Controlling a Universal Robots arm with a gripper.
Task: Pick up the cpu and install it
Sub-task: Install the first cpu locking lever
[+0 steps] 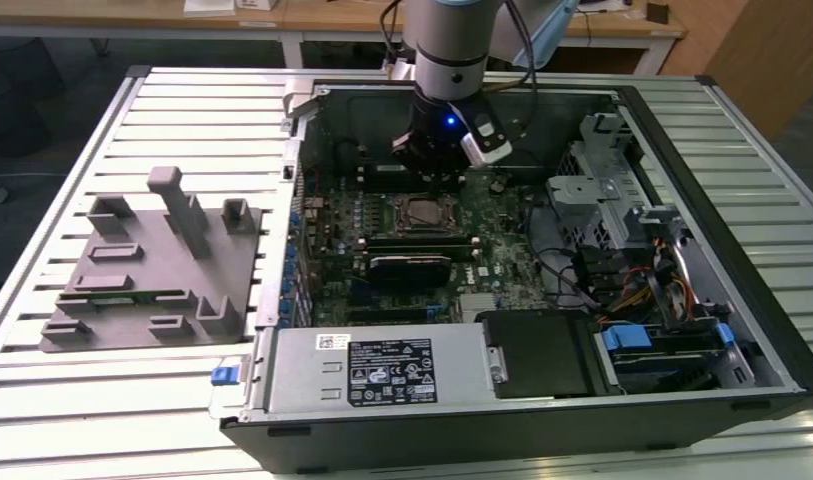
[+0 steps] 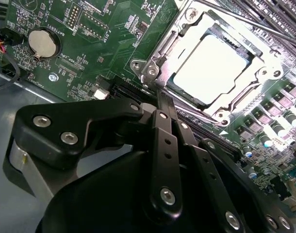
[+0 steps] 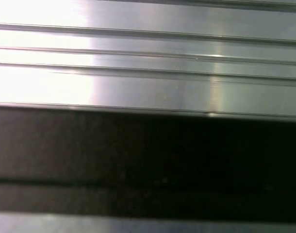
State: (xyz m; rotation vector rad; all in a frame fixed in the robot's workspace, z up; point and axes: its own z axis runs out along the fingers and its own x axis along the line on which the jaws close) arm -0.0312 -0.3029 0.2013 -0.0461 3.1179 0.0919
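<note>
The black gripper (image 1: 440,160) on the grey robot arm hangs inside the open black computer case (image 1: 726,250), above the far part of the green motherboard (image 1: 493,245) and just beyond the square metal-framed socket (image 1: 421,211); from the exterior view I cannot tell how wide it stands. The case lies on its side on a table (image 1: 179,90) of pale ribbed aluminium slats. On the exterior view's left of the case sits a large grey slotted plastic block (image 1: 146,270). Wooden desks stand behind the table.

In the second wrist view the gripper's black linkage bars and screws fill the foreground, and they seem drawn close together, holding nothing that shows. Just past them the small flat square cpu (image 2: 210,70) with its pale silvery top lies seated in the socket's frame, apart from the gripper.

In the first wrist view, bright metal slats lie above a dark band.
</note>
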